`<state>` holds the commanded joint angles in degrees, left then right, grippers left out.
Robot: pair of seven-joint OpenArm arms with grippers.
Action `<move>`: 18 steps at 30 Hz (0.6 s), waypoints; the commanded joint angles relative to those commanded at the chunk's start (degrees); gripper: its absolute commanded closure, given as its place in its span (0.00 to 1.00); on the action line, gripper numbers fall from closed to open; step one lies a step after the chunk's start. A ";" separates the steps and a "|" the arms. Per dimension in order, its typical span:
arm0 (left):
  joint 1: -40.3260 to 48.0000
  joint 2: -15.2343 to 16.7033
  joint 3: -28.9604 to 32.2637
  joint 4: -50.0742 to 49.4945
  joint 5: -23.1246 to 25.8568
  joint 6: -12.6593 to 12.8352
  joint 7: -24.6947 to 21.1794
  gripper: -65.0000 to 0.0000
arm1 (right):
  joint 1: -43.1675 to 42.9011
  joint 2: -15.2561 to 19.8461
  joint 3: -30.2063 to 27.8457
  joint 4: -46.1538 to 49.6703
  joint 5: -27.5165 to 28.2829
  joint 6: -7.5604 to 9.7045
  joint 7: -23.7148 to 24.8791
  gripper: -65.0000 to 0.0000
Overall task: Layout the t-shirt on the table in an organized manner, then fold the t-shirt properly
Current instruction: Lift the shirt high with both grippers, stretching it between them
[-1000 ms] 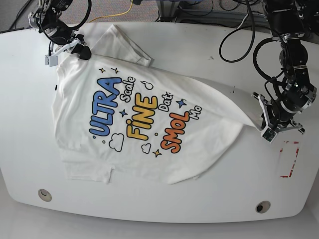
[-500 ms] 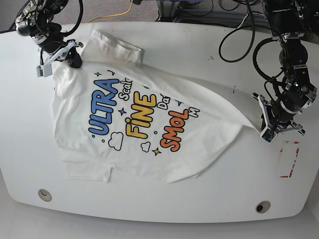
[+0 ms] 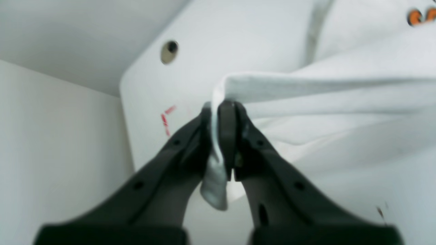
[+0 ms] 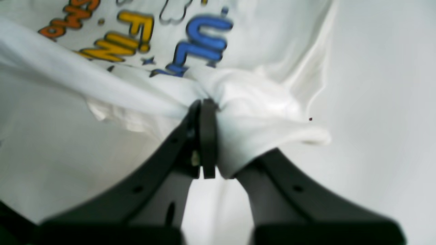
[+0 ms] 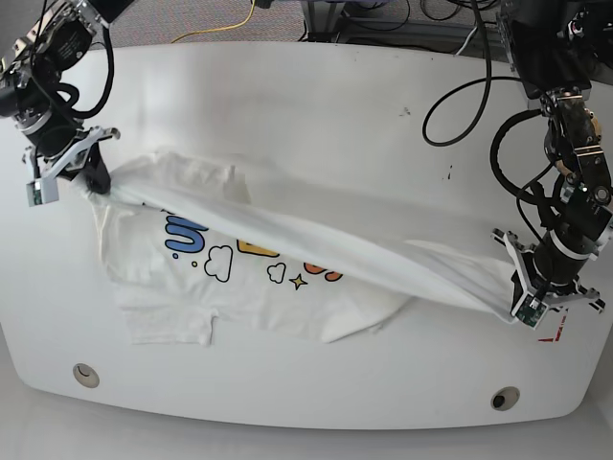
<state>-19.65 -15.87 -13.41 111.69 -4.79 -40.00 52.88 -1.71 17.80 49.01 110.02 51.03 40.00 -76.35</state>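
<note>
The white t-shirt (image 5: 287,244) with blue, yellow and orange lettering is stretched in a long band across the white table (image 5: 316,115), its lower part still lying flat. My left gripper (image 5: 525,305) is shut on one shirt edge at the right, near the red rectangle mark (image 5: 554,331). In the left wrist view the gripper (image 3: 219,112) pinches a fold of the shirt (image 3: 323,92). My right gripper (image 5: 91,172) is shut on the opposite edge at the far left. In the right wrist view the gripper (image 4: 203,109) clamps bunched cloth of the shirt (image 4: 259,98).
Two round holes sit near the table's front edge, one at the left (image 5: 85,374) and one at the right (image 5: 504,398). Cables and arm bases (image 5: 536,38) stand behind the table's far edge. The table's corner hole (image 3: 169,51) shows in the left wrist view.
Both grippers have moved toward the front of the table and apart. The shirt's top edge is lifted and pulled taut, folding over and hiding much of the print.
</note>
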 joint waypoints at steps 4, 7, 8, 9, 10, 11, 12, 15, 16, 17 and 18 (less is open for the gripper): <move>-6.07 1.67 0.79 -0.09 0.00 0.00 0.09 1.00 | 7.65 5.10 -4.04 -5.71 0.00 0.00 0.00 1.00; -11.43 2.81 2.81 -0.09 0.00 2.68 0.09 1.00 | 15.12 8.44 -6.51 -10.64 -0.09 0.00 0.00 1.00; -12.66 2.99 3.25 -0.09 0.00 3.03 0.09 1.00 | 16.79 9.23 -7.12 -11.96 -0.09 0.00 0.00 1.00; -15.30 3.25 3.69 -0.09 0.00 3.91 0.18 1.00 | 20.13 10.90 -8.62 -14.33 -0.09 0.00 0.00 1.00; -17.85 3.52 4.04 -0.18 0.00 4.44 0.35 1.00 | 23.30 12.48 -10.29 -16.53 -0.09 0.00 0.00 1.00; -19.60 3.69 4.13 -0.35 0.00 4.79 0.62 1.00 | 25.58 13.45 -11.34 -18.11 -0.09 0.00 0.00 1.00; -21.45 3.69 4.22 -0.53 0.00 5.05 1.05 1.00 | 28.04 14.24 -12.48 -19.52 -0.09 0.00 0.00 1.00; -28.75 3.78 4.31 -2.11 -0.09 5.49 2.99 1.00 | 36.66 16.53 -15.91 -24.53 -0.09 0.00 0.00 1.00; -31.12 4.04 4.31 -2.99 -0.09 5.49 3.43 1.00 | 39.30 16.97 -17.32 -26.29 -0.09 0.00 0.00 1.00; -32.79 4.04 4.31 -3.78 -0.09 5.49 3.69 1.00 | 41.67 17.41 -18.64 -27.87 -0.09 0.00 0.00 1.00; -35.87 4.04 4.31 -5.27 -0.09 5.49 3.87 1.00 | 46.24 18.29 -20.92 -30.07 -0.09 0.00 0.00 1.00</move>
<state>-55.52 -11.82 -9.10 106.42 -4.88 -34.51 56.75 44.53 36.09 28.09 79.96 50.95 40.00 -76.35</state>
